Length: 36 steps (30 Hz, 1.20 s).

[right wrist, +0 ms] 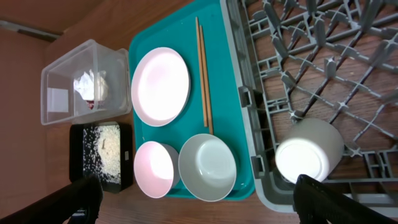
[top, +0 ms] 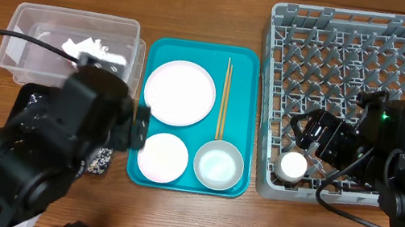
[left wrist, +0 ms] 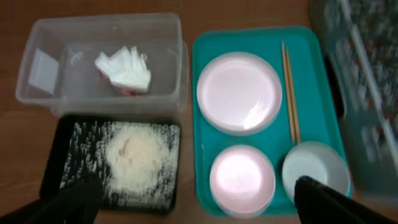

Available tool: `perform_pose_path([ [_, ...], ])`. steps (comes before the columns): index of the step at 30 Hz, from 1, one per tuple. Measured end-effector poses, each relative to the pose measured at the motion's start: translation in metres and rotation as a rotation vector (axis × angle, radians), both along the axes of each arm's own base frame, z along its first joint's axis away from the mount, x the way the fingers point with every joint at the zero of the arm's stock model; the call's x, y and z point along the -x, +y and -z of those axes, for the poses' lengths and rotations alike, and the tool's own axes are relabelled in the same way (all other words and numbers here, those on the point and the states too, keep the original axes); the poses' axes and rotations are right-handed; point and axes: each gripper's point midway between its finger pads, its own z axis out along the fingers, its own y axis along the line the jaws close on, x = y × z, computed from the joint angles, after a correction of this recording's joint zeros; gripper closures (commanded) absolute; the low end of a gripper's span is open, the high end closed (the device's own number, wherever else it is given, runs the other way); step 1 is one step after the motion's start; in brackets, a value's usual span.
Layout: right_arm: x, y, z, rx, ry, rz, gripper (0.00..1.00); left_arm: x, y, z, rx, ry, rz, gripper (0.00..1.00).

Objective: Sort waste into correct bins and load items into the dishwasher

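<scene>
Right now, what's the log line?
cup in rack; rice, paper binned; plate, pink bowl, white bowl, chopsticks on teal tray; left gripper, right gripper open

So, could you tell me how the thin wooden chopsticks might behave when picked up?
The pair of thin wooden chopsticks looks stiff and light. Lying flat, side by side on the teal plastic tray, they may roll apart or slip.

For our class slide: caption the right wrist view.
Cup in the rack; plate, pink bowl, white bowl and chopsticks on the teal tray.

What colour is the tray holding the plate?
The tray is teal; the left wrist view shows it best.
</scene>
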Motion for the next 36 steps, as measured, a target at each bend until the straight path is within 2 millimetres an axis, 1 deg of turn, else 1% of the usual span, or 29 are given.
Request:
perform_pose_path([
  [2,0.000,0.000,0.000,0.000,-0.001,0.000,0.00,-0.015,0.006,-0.014,0.041,-0.118,-0.027,0.00],
  [5,0.000,0.000,0.000,0.000,-0.001,0.001,0.00,-0.028,0.011,-0.030,0.095,-0.304,0.005,0.00],
  [7,0.000,0.000,0.000,0.000,0.001,0.001,0.00,-0.028,0.012,-0.031,0.109,-0.405,0.053,0.00],
  [8,-0.001,0.000,0.000,0.001,0.000,0.002,0.00,-0.026,0.012,-0.028,0.113,-0.447,0.072,0.00],
  [11,-0.001,0.000,0.000,0.001,0.001,0.002,0.00,-0.018,0.012,-0.010,0.113,-0.532,0.116,0.00],
  [14,-0.001,0.000,0.000,0.002,0.001,0.002,0.00,-0.011,0.013,0.017,0.113,-0.571,0.136,0.00],
  [16,-0.001,0.000,0.000,0.002,0.001,0.002,0.00,-0.008,0.014,0.033,0.120,-0.600,0.137,0.00],
  [22,-0.001,0.000,0.000,0.002,0.000,0.002,0.00,-0.001,0.014,0.073,0.143,-0.694,0.148,0.00],
  [28,0.000,0.000,0.000,0.002,0.001,0.002,0.00,0.001,0.008,0.110,0.165,-0.753,0.180,0.00],
  [35,-0.001,0.000,0.000,0.002,0.000,0.002,0.00,0.000,-0.001,0.158,0.188,-0.763,0.230,0.00],
  [36,-0.001,0.000,0.000,0.002,0.000,0.002,0.00,-0.001,-0.001,0.161,0.188,-0.759,0.230,0.00],
])
